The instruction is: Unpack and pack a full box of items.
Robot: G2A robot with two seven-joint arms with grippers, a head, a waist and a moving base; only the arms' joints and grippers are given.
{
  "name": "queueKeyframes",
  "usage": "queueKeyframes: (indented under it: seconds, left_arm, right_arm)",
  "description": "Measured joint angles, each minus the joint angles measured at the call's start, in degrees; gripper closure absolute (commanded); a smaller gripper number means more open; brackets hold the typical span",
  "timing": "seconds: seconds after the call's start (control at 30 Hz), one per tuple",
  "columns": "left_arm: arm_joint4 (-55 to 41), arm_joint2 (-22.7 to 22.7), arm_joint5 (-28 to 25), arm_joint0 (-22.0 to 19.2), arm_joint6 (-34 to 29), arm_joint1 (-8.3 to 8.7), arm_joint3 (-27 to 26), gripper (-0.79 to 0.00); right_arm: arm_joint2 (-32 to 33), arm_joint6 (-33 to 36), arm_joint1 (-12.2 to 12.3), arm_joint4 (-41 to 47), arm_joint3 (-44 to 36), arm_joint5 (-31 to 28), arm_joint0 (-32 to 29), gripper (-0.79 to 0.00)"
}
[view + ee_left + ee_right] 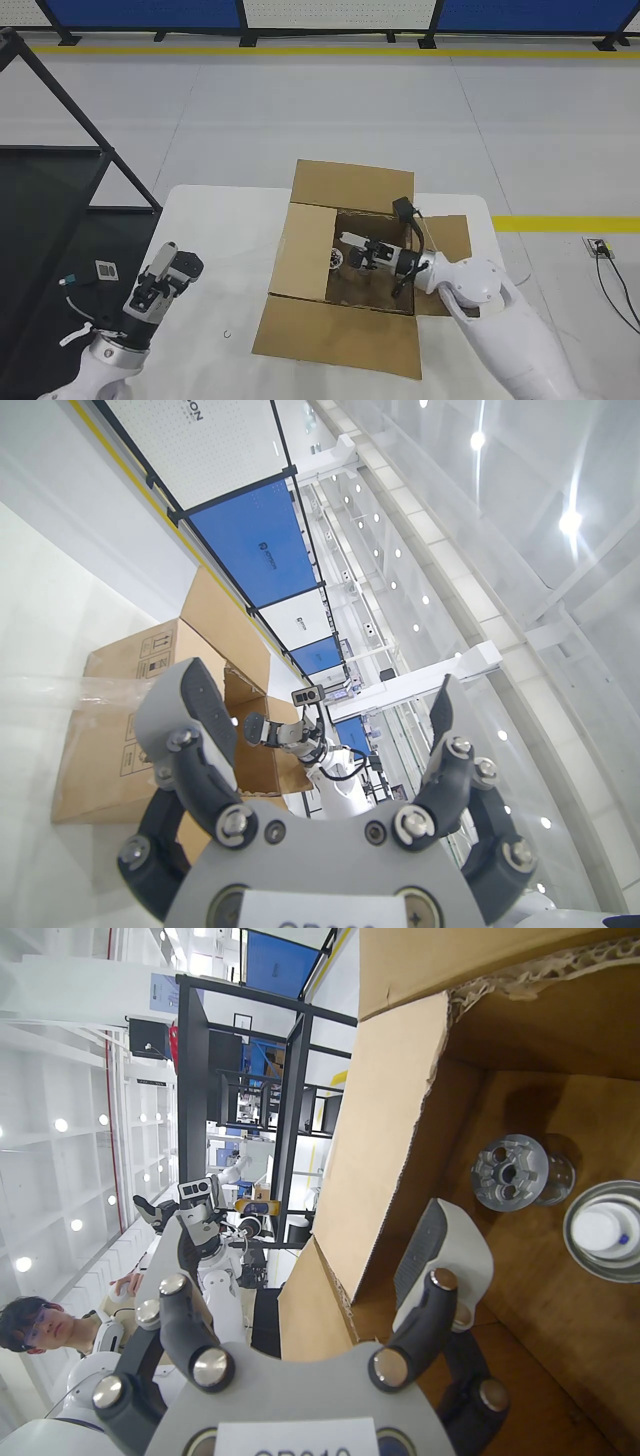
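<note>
— Cardboard box stands open on the white table, flaps spread flat. What's inside?
— Two things on its floor, toward the left wall. One is a grey cast-metal hub with holes and ribs. Just beside it is a metal can, upright, with a white plastic cap.
— And the right gripper?
— At the box's opening, jaws wide apart, holding nothing. I'd lower it straight onto the can's round body, a pad on either side, clear of the wall's torn corrugated edge. Smooth tin could slip, though the ribbed rubber pads should help.
— The left gripper?
— Spread open and empty too, over the table's near left, well apart from the box.
</note>
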Motion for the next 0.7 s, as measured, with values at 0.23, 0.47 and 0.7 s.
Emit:
queueKeyframes:
  seconds: [0.23,0.47,0.7]
  left_arm:
    - [-0.4,-1.1,-0.4,1.8,1.3,0.23,-0.6,-0.785]
    - [-0.8,-1.6,-0.7,3.1,2.2,0.43,-0.9,-0.785]
    - [-0.7,-1.4,-0.8,3.7,2.9,0.63,-1.4,-0.785]
  right_arm:
    - [-6.3,-0.1,-2.9,2.0,9.8,-6.1,4.9,-0.785]
    - [-9.7,0.5,-5.4,5.2,17.4,-11.6,8.2,-0.785]
    - [-10.2,2.2,-7.4,11.4,21.7,-16.6,9.8,-0.785]
